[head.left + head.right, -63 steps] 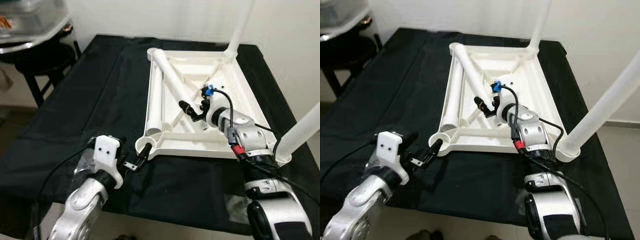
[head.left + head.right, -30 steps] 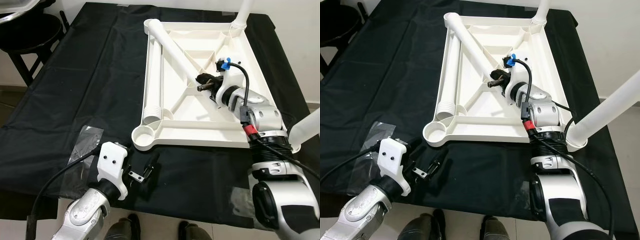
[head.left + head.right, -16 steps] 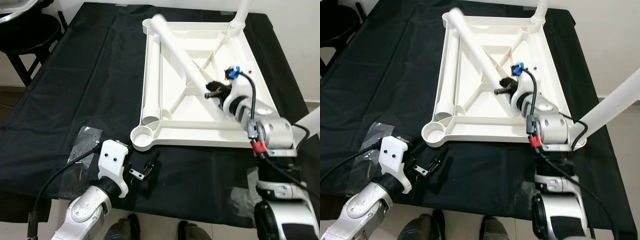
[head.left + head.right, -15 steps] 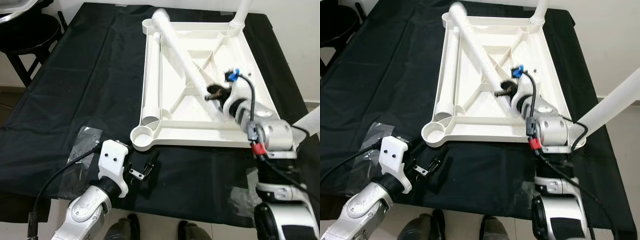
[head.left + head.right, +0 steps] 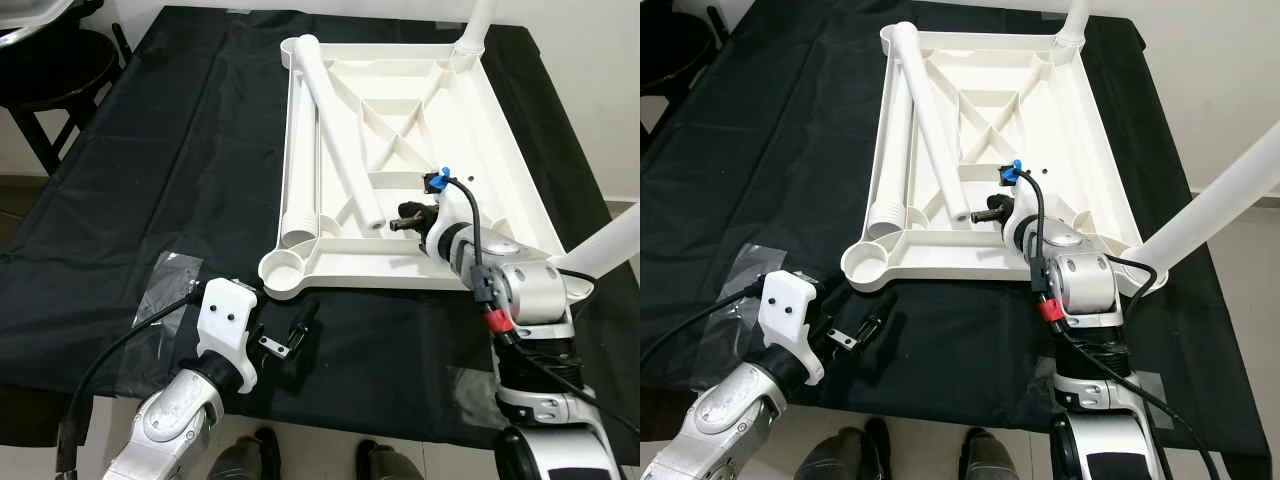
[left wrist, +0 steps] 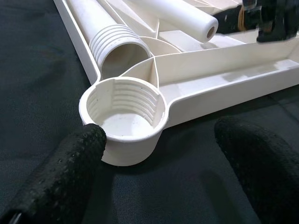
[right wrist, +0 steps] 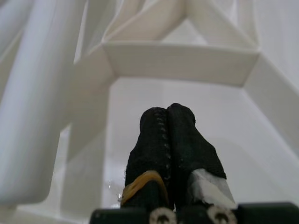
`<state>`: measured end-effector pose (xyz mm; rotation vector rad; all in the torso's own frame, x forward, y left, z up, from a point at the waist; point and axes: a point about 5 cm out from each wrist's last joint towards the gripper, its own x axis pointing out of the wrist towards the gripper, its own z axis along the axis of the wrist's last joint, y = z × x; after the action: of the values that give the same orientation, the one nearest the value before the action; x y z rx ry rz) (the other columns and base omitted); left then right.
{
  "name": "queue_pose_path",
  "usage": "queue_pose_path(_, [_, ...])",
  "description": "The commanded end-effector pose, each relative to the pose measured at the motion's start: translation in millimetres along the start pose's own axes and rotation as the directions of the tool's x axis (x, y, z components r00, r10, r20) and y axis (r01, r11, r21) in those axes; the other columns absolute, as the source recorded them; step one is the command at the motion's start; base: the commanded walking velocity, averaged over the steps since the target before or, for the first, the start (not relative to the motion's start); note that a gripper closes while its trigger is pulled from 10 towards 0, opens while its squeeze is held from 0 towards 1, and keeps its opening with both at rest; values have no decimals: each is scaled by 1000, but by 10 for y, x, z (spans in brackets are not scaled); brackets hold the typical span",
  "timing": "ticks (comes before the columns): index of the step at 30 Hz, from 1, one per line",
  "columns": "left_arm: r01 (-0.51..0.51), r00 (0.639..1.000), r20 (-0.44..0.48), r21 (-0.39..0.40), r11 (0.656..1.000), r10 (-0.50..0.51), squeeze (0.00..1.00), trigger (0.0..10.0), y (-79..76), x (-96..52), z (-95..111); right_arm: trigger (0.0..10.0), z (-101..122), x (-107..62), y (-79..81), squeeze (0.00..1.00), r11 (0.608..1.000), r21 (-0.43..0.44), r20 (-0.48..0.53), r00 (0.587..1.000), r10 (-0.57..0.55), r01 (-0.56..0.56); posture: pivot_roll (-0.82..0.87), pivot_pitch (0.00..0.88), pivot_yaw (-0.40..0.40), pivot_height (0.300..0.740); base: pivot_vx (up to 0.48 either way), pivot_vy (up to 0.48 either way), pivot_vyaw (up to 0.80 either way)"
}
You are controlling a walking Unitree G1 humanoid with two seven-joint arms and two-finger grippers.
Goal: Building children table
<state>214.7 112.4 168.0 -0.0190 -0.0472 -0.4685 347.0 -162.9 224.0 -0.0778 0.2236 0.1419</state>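
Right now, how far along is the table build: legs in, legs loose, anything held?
Two legs stand screwed in: far corner, near right corner. Two loose legs lie in the upturned tabletop. The near left socket is empty. The right end effector is shut, holding nothing; the left end effector is open before that socket.

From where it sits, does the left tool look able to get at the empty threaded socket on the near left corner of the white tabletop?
Probably yes. The left tool is open above the black cloth, facing the threaded corner socket, with nothing between them.
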Motion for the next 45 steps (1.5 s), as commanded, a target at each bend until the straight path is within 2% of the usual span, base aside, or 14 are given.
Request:
queue_pose_path(1, [2,999,-34,-1,1000,-2,0,10000,-13,-19,-63,10000,63,-15,-23,0,999,-4,39,999,-33,33,-40,275,-40,740,0,0,0])
queue_pose_path(3, [3,999,-35,0,1000,-3,0,10000,-14,-19,-67,10000,201,-38,-177,0,982,-55,113,979,-172,179,-35,271,-41,740,0,0,0])
queue_pose_path(8, [4,999,-36,-1,1000,-4,0,10000,-18,-18,-72,10000,296,-72,-254,86,964,-86,162,959,-234,250,-33,269,-43,740,0,0,0])
queue_pose_path(9, [4,999,-36,-2,1000,-4,0,10000,-19,-17,-74,10000,313,-75,-262,733,962,-89,173,955,-239,257,-32,268,-45,740,0,0,0])
queue_pose_path(10, [4,999,-36,-3,1000,-4,0,10000,-21,-16,-77,10000,374,-73,-223,1000,967,-86,216,952,-217,240,-31,266,-46,740,0,0,0])
queue_pose_path(20, [2,999,-35,-9,1000,-2,0,10000,-38,-12,-85,10000,623,82,423,1000,993,-88,377,920,104,-76,-19,263,-52,740,0,0,0])
queue_pose_path(31, [-7,999,-32,-15,1000,7,0,10000,-59,-25,-71,10000,712,322,601,1000,991,-24,383,915,128,-128,6,273,-64,740,0,0,0])
queue_pose_path(39, [-11,1000,-29,-17,1000,10,0,10000,-67,-31,-59,10000,442,413,784,1000,973,9,296,930,217,-230,8,277,-60,740,0,0,0])
queue_pose_path(40, [-9,1000,-28,-17,1000,9,0,10000,-73,-27,-55,10000,390,436,825,871,968,-13,277,929,246,-252,10,279,-61,740,0,0,0])
queue_pose_path(41, [-8,1000,-27,-16,1000,8,0,10000,-77,-24,-53,10000,363,450,851,871,963,-29,266,927,264,-266,10,279,-61,740,0,0,0])
queue_pose_path(42, [-8,1000,-27,-16,1000,7,0,10000,-80,-23,-51,10000,349,459,868,435,961,-40,261,925,276,-275,10,279,-61,740,0,0,0])
queue_pose_path(43, [-8,1000,-27,-16,1000,7,0,10000,-80,-23,-51,10000,349,459,868,435,961,-40,261,925,276,-275,10,279,-61,740,0,0,0])
queue_pose_path(44, [-8,1000,-26,-16,1000,8,0,10000,-84,-23,-51,10000,395,447,938,0,947,-43,284,905,318,-319,14,280,-62,740,0,0,0])
queue_pose_path(45, [-8,1000,-26,-16,1000,8,0,10000,-84,-23,-51,10000,395,447,938,0,947,-43,284,905,318,-319,14,280,-62,740,0,0,0])
